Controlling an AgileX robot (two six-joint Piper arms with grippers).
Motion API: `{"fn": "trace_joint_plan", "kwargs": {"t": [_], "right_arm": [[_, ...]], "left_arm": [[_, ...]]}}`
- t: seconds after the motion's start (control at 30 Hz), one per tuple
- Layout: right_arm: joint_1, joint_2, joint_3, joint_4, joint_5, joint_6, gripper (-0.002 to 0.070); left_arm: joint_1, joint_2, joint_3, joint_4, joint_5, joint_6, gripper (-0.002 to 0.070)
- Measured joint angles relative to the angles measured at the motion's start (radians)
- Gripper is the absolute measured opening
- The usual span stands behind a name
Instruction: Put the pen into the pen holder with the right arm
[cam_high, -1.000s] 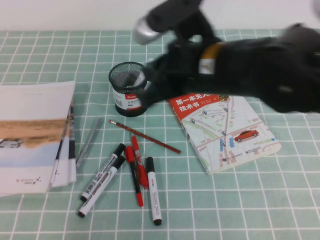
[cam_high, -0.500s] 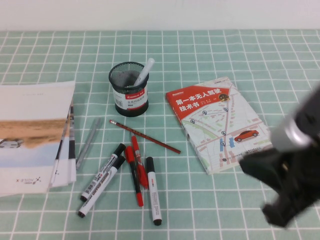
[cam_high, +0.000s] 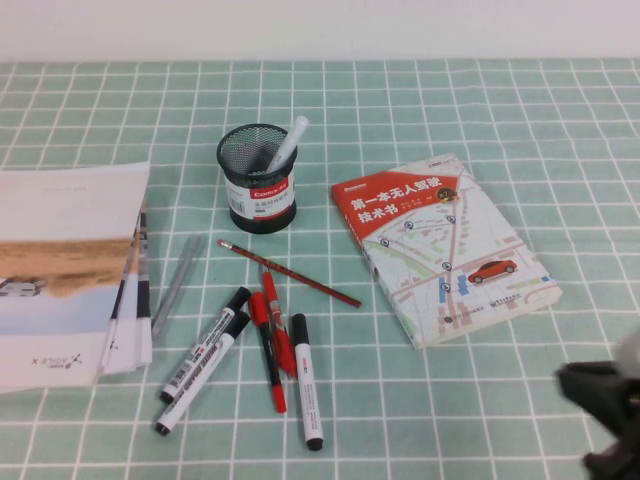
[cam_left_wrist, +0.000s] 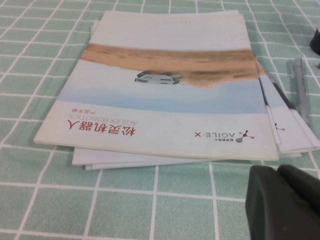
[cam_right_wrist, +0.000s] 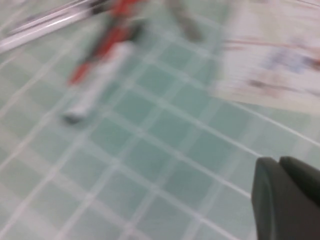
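Observation:
The all-white pen (cam_high: 288, 140) stands tilted inside the black wire-mesh pen holder (cam_high: 258, 190), its cap sticking out over the rim. The holder stands upright at the back middle of the table. My right gripper (cam_high: 612, 405) is low at the front right corner, far from the holder. In the right wrist view its fingers (cam_right_wrist: 287, 200) are pressed together and hold nothing. My left gripper (cam_left_wrist: 278, 170) is out of the high view. In the left wrist view it hovers shut and empty just in front of the stack of magazines (cam_left_wrist: 165, 95).
A map book (cam_high: 445, 245) lies right of the holder. Magazines (cam_high: 60, 270) lie at the left edge. Black-capped white markers (cam_high: 205, 360), red pens (cam_high: 272, 335), a red pencil (cam_high: 290, 272) and a grey pen (cam_high: 178, 285) lie at the front middle.
My right arm has drawn back from the pen holder to the front right corner. The white pen stays standing in the holder. Nothing else has moved.

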Motion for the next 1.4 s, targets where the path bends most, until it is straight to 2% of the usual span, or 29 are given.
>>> {"fn": "trace_joint_plan", "kwargs": {"t": [0.27,0.47,0.77,1.4], "right_arm": [[-0.413,-0.377,0.371,0.066,-0.184,0.004,-0.0018],[-0.56,-0.627,0.49,0.074,-0.201,0.004,-0.0019],[-0.598,-0.818,0.542,0.066,-0.174,-0.055,-0.0019],[-0.598,-0.822,0.551,0.08,-0.108,-0.066,-0.0019]], "left_arm": [[0.0,0.0,0.0,0.0,0.0,0.0,-0.0004],[0.0,0.0,0.0,0.0,0.0,0.0,-0.0004],[0.0,0.0,0.0,0.0,0.0,0.0,-0.0004],[0.0,0.0,0.0,0.0,0.0,0.0,-0.0004]]}}
